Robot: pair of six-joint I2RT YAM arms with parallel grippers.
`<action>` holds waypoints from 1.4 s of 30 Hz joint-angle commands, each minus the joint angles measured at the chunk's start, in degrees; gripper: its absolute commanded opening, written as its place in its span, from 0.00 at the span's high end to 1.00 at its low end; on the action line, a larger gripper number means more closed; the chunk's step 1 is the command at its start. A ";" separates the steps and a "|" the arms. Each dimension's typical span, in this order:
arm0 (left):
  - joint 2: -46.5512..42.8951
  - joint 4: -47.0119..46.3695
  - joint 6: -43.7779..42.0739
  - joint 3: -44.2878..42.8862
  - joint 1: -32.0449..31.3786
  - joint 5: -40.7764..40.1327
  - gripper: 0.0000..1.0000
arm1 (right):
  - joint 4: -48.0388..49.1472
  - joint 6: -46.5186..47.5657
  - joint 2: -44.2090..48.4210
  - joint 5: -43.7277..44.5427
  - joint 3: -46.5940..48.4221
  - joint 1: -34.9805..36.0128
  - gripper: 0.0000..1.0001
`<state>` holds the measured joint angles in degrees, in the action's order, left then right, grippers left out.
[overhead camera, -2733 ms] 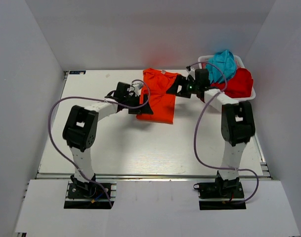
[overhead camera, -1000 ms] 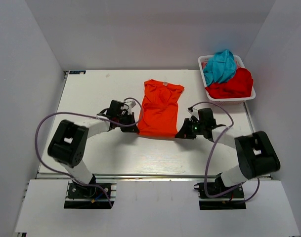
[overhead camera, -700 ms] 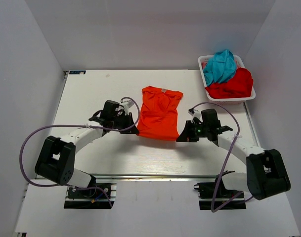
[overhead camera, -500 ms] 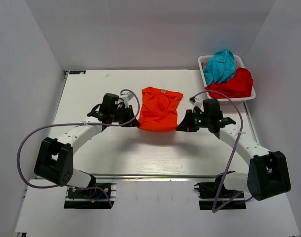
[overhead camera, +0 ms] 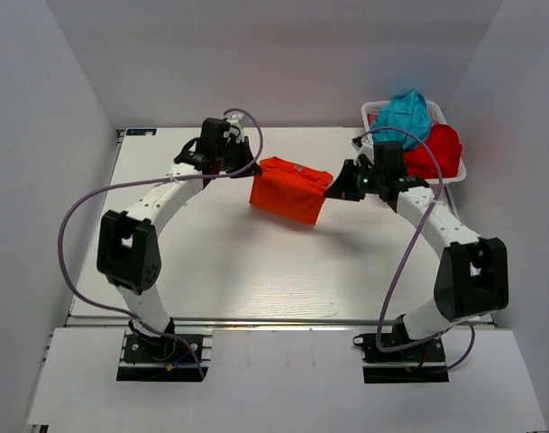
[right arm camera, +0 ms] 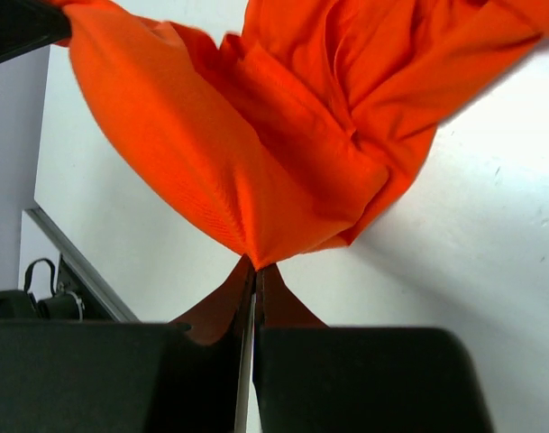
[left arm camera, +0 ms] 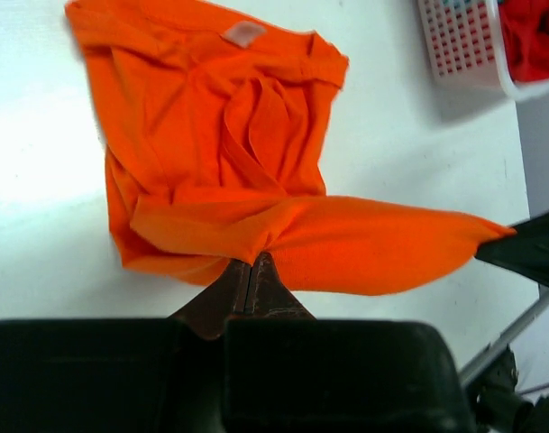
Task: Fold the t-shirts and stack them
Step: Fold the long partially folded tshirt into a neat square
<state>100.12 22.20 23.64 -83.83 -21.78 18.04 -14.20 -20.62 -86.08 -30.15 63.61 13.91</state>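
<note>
1. Left gripper (left arm camera: 251, 271): fingers pressed together, pinching one hem corner of the bright orange-red fabric t-shirt (overhead camera: 288, 191).
2. Right gripper (right arm camera: 254, 269): fingers likewise clamped tight on the other hem corner. The hem hangs stretched between the two grippers, raised off the table.
3. The rest of that shirt lies on the white table (overhead camera: 211, 262), centre-far, collar label facing up.
4. White plastic basket (overhead camera: 369, 112) at the far right corner holds the teal-blue t-shirt (overhead camera: 402, 115) and the deeper red t-shirt (overhead camera: 441, 149) in a heap, near the right arm but apart from the gripper.
5. A second ago the shirt lay flat at full length with the grippers at its near edge. Both have since carried the hem toward the collar, and the shirt now looks doubled over and shorter.
</note>
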 commanded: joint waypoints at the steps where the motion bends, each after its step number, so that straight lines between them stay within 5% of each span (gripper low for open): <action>1: 4.01 3.90 0.27 -7.64 0.77 -4.16 1.00 | -1.10 0.49 -3.72 -0.17 6.24 -1.34 1.00; 10: 16.77 5.75 -0.26 -23.03 2.36 -3.37 1.00 | -1.01 -1.96 -15.41 -2.71 17.94 -4.77 1.00; 26: 35.40 -7.43 1.15 -36.66 3.94 3.75 0.96 | 3.73 -3.90 -33.79 -3.50 32.52 -7.41 1.00; 29: 37.78 -9.27 1.15 -38.33 3.94 5.93 0.86 | 3.82 -4.07 -38.27 -4.30 36.21 -7.67 1.00; 31: 38.57 -11.64 1.15 -38.34 4.46 8.13 0.63 | 5.05 -4.60 -39.51 -3.95 36.40 -7.67 1.00; 32: 39.18 -12.43 1.84 -38.34 4.47 8.93 0.48 | 5.58 -4.95 -39.60 -2.73 37.01 -8.02 0.96; 33: 39.19 -14.18 1.85 -38.34 4.47 9.81 0.01 | 6.10 -5.22 -40.04 -2.55 37.28 -8.11 0.74; 35: 39.81 -14.20 1.85 -39.65 4.47 10.43 0.00 | 5.85 -5.57 -40.83 -2.19 39.46 -8.11 0.50; 36: 40.33 -14.20 1.85 -40.44 4.47 9.91 0.00 | 5.50 -5.57 -40.92 -2.80 39.92 -8.29 0.10; 42: 40.33 -12.09 -1.13 -39.13 4.47 9.91 0.00 | 0.67 -1.62 -39.35 -0.79 42.38 -7.50 0.10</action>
<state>142.04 10.24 24.71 -121.91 -17.32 26.39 -12.01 -24.77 -127.98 -31.94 103.94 6.04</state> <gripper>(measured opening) 0.991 0.902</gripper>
